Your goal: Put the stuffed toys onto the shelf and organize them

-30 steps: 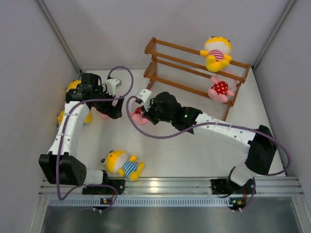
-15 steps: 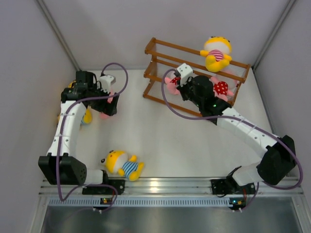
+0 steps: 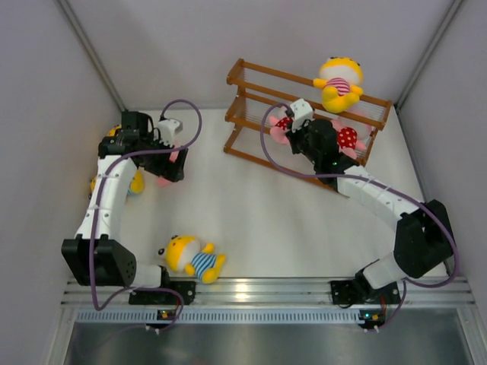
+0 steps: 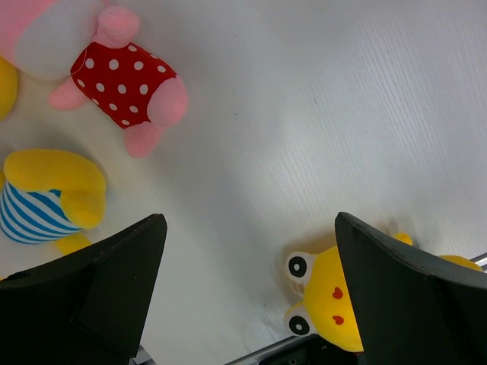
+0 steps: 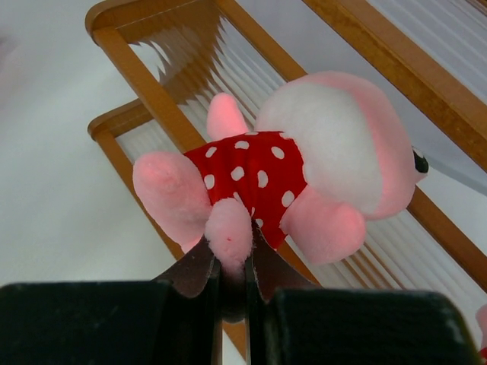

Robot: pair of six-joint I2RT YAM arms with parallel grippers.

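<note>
A brown wooden three-tier shelf (image 3: 278, 75) of thin rails and pale slats stands angled at the back of a white table (image 3: 289, 220). On its top tier, toward the right end, sits a yellow plush doll in a pink-striped shirt (image 3: 339, 84). Below it, on the middle tier, lies a pink doll in a red white-dotted outfit (image 3: 346, 138). A second pink dotted doll (image 5: 304, 167) hangs in front of the shelf's left half, one leg pinched in the closed right gripper (image 5: 232, 262). On the table, a yellow doll in blue stripes (image 3: 192, 260) lies near the front edge; a third pink dotted doll (image 4: 122, 80) and another blue-striped yellow doll (image 4: 46, 198) lie close together at the left
</note>
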